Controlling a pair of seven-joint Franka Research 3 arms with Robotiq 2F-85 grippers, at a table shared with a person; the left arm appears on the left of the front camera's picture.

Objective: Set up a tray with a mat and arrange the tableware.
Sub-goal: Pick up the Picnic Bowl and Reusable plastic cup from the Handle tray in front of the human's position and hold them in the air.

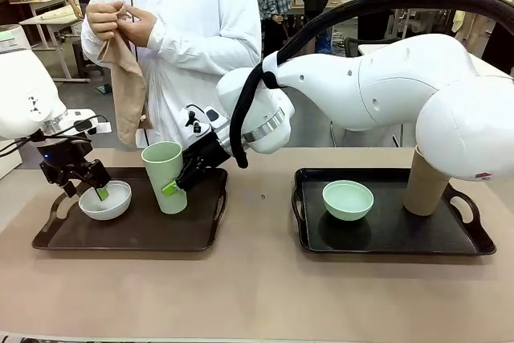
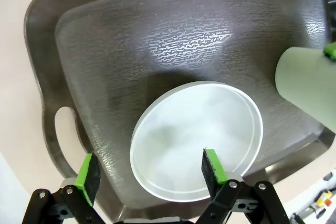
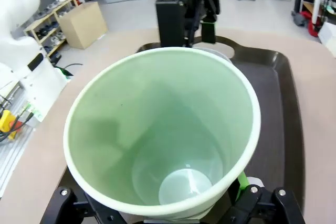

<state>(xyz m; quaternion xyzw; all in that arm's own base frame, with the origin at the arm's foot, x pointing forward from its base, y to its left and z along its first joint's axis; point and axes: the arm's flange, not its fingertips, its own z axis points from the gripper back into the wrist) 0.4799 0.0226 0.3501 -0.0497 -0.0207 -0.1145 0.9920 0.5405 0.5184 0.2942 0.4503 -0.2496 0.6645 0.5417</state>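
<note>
On the left dark tray (image 1: 136,234) stand a small white bowl (image 1: 108,202) and a tall pale-green cup (image 1: 165,170). My left gripper (image 1: 87,191) hangs over the bowl's left rim, open, with one pad (image 2: 212,166) inside the bowl (image 2: 199,129) and the other outside it. My right gripper (image 1: 173,186) has reached across and is shut on the pale-green cup (image 3: 163,129), its pads against the cup's sides. The right tray (image 1: 385,234) holds a mint-green bowl (image 1: 348,198) and a tall brown cup (image 1: 424,186). A person at the far side holds a beige mat (image 1: 127,94) in both hands.
My right arm's white body spans the middle of the table above the right tray. The two trays sit side by side with bare table between them and along the front edge. In the right wrist view my left gripper (image 3: 189,14) is just beyond the cup.
</note>
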